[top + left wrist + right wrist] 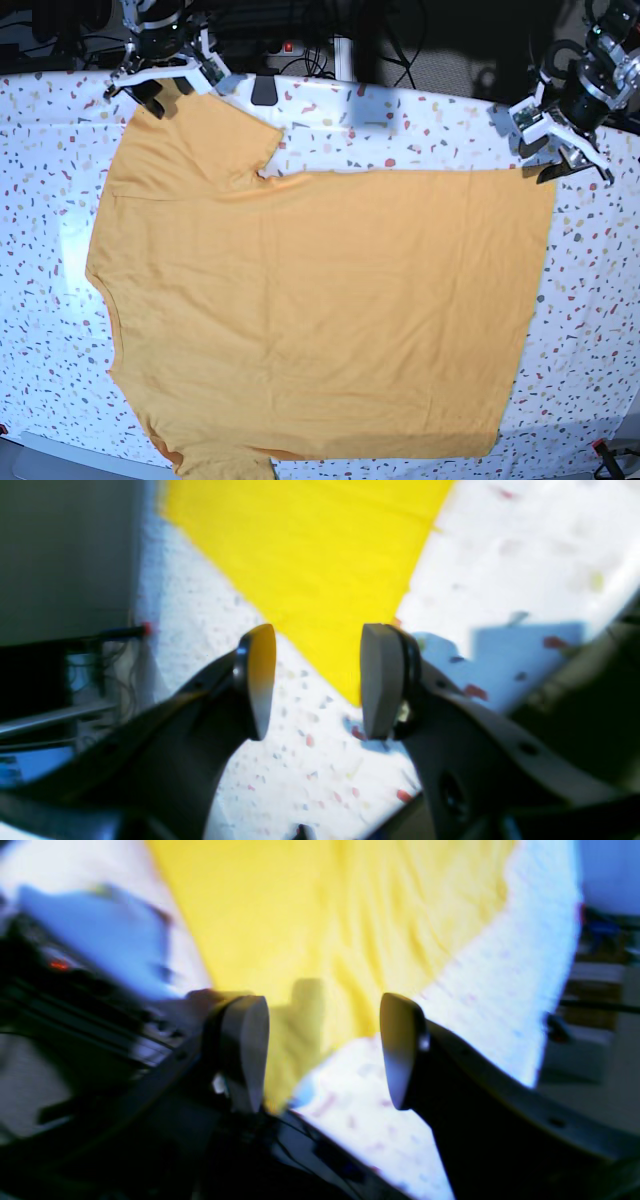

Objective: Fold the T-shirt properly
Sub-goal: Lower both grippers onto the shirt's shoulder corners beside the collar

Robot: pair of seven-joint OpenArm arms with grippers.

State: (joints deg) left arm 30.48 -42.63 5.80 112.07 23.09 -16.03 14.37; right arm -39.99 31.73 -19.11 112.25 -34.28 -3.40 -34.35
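Note:
The orange-yellow T-shirt lies spread flat and sideways on the tablecloth, with sleeves at the left and the hem at the right. No lettering shows. My left gripper hovers open over the far hem corner. In the left wrist view that corner of the T-shirt points between the open fingers of the left gripper. My right gripper stands open at the tip of the far sleeve. In the right wrist view the sleeve cloth of the T-shirt lies under the open right gripper. Neither gripper holds anything.
The white speckled tablecloth covers the table around the shirt. Dark cables and equipment sit beyond the far edge. The near table edge runs close to the shirt's lower sleeve.

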